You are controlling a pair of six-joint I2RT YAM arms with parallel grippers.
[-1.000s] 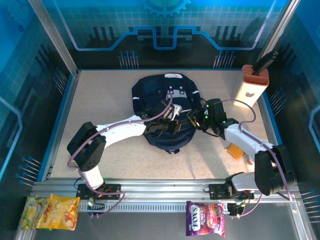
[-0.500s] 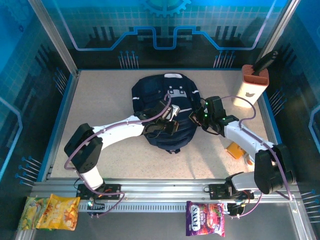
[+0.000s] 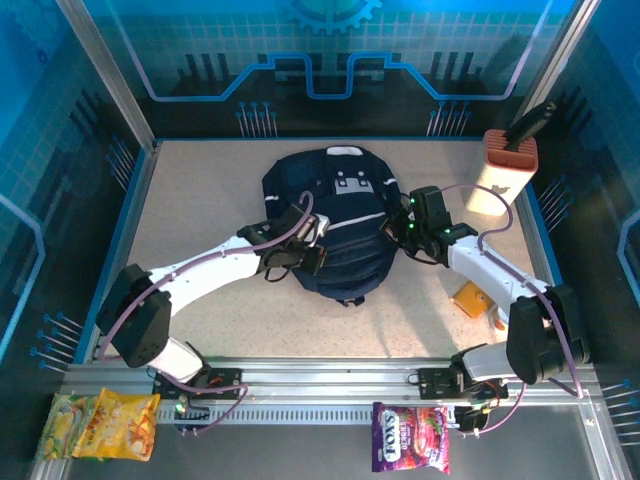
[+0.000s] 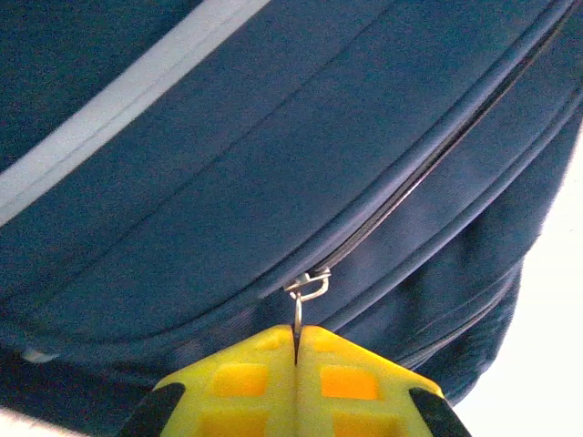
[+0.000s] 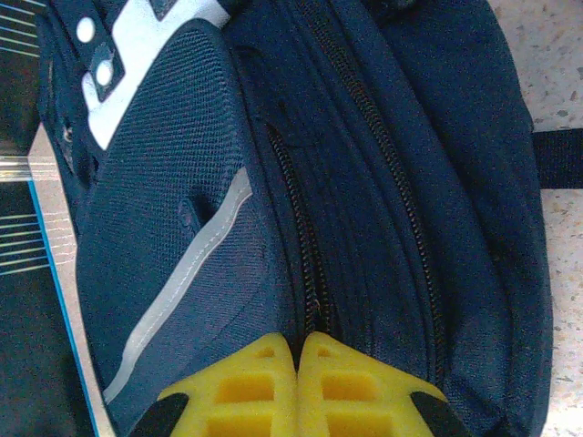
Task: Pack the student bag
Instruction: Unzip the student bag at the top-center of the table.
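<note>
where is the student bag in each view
top external: student bag at the centre of the table
left wrist: navy fabric across the frame, zipper pull pinched by left gripper
right wrist: bag's side above right gripper
shared landmark: thin white stripe

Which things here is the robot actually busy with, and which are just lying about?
In use: student bag; its zipper pull, pinched in left claw; right claw, shut at bag's zip seam.
Lying about: yellow snack packets, purple snack packet, orange box, white holder.
</note>
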